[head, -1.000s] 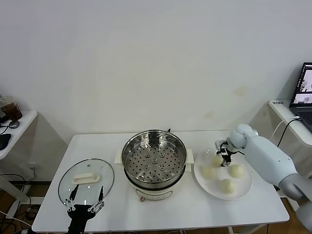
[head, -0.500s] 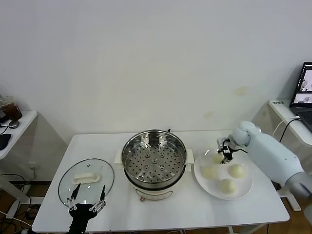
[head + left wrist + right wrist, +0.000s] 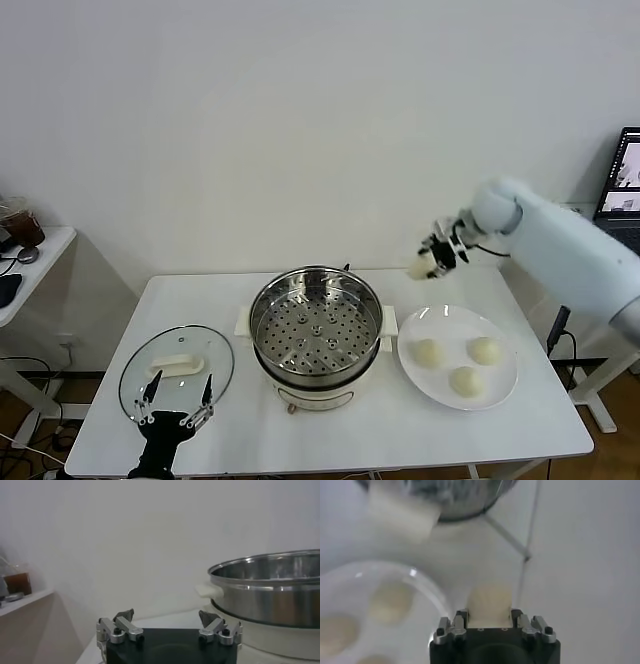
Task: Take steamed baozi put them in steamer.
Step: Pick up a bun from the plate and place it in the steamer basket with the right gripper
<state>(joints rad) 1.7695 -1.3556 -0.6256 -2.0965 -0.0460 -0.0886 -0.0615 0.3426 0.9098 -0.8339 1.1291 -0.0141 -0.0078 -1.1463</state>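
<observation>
- The left claw [image 3: 178, 413] hangs idle at the table's [image 3: 330, 425] near edge, by the glass lid [image 3: 176, 367], its fingers spread wide and holding nothing; it is best left there.
- The steamer [image 3: 316, 325] stands open mid-table, its perforated tray bare; aim for a spot toward one side, leaving space for the rest.
- The right claw [image 3: 437, 257] is closed on one steamed baozi [image 3: 421, 268], lifted above the table between steamer and plate [image 3: 490, 392]. Carry it level, lower it close to the tray, then release.
- Three buns [image 3: 463, 362] wait on the plate.
</observation>
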